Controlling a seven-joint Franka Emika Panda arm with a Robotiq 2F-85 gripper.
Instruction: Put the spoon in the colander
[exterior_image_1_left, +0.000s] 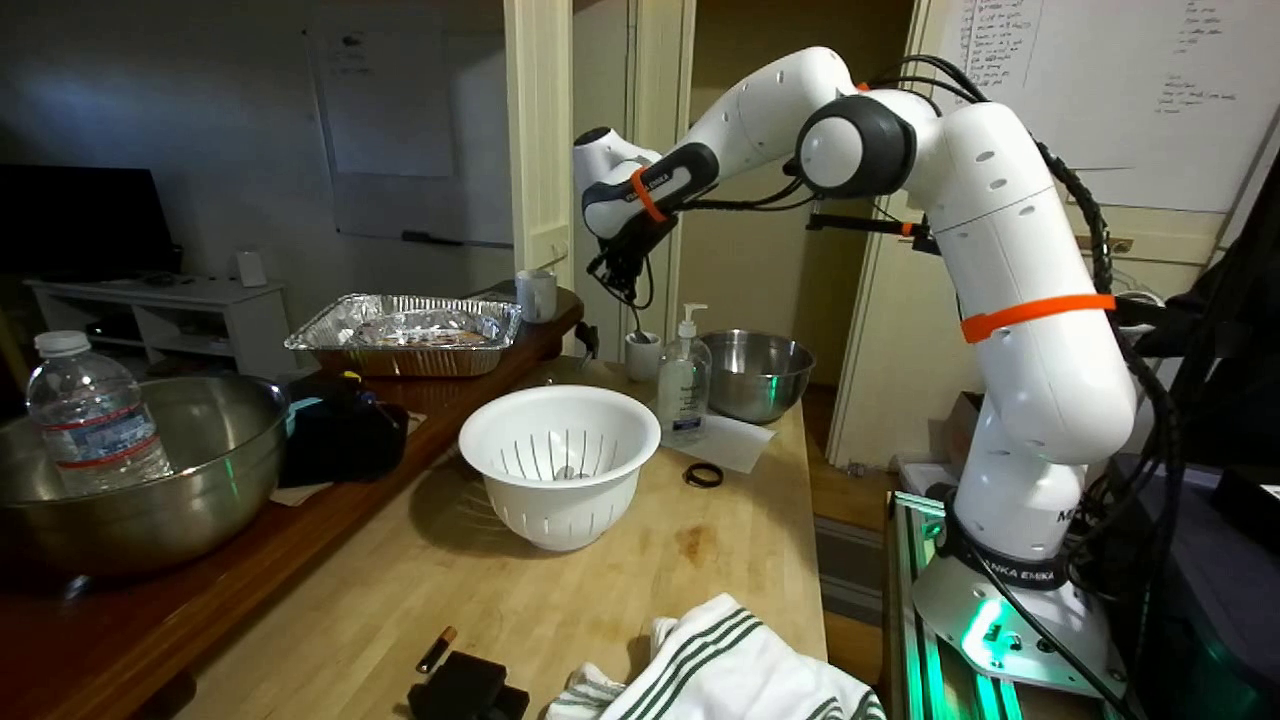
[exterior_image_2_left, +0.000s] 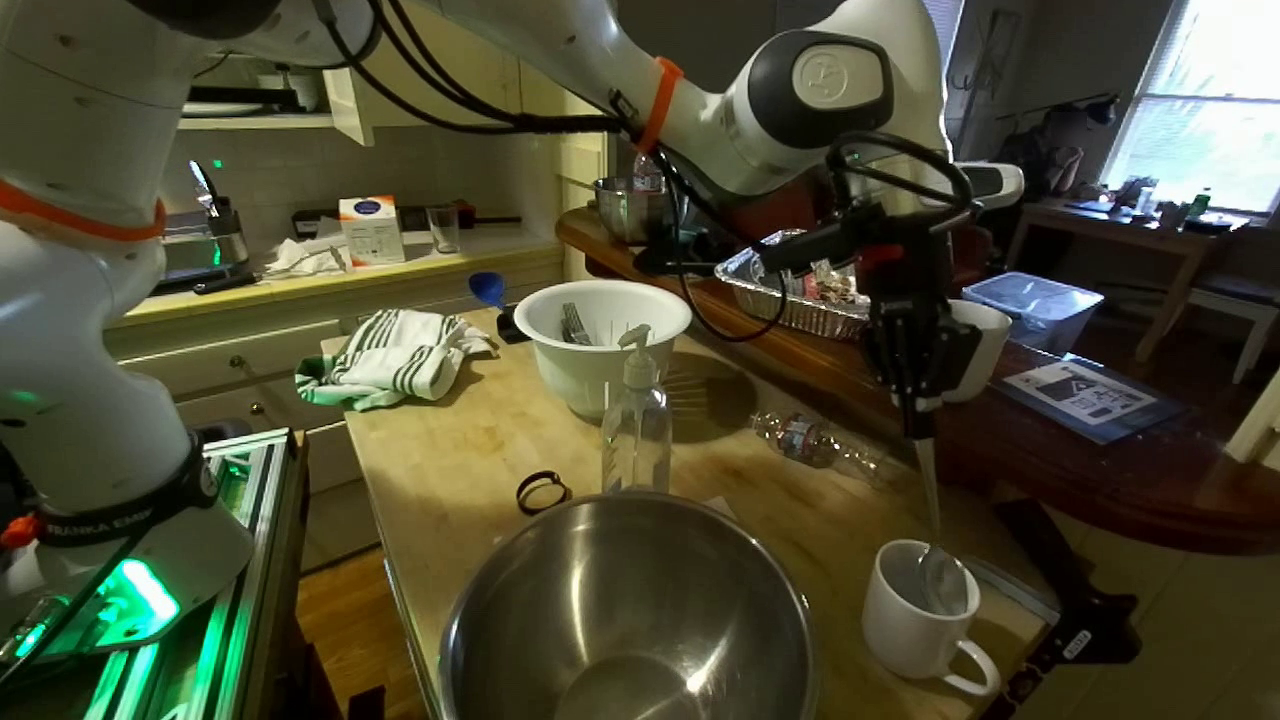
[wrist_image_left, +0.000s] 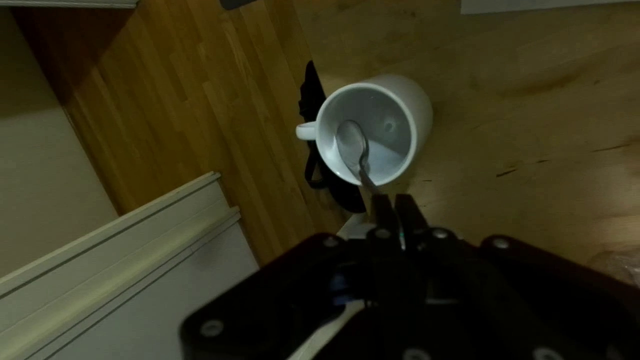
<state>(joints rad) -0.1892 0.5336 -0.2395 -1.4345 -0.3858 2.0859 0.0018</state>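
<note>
The task looks about half done: the spoon (exterior_image_2_left: 943, 580) is in hand but has not reached the colander (exterior_image_1_left: 560, 510). At the right of an exterior view, the gripper (exterior_image_2_left: 922, 425) pinches the spoon by its handle, with the spoon's bowl pointing down at the mouth of a white mug (exterior_image_2_left: 905, 625) in the lower right. The wrist view also shows it across the mug's opening, though whether it hangs below the rim or just above is hard to tell. What remains is to lift it clear, carry it to the upper middle of that exterior view and let go over the colander, where a metal utensil (exterior_image_2_left: 573, 325) lies inside.

As for edges, the mug stands close to the edge of the table (exterior_image_1_left: 640, 575). A pump bottle (exterior_image_1_left: 684, 390) stands between mug and colander in an exterior view, and a plastic bottle (exterior_image_2_left: 815, 442) lies low near the middle right, beside the raised counter (exterior_image_2_left: 1120, 480). A straight lift and a high crossing would probably clear both bottles and the colander's rim.
</note>
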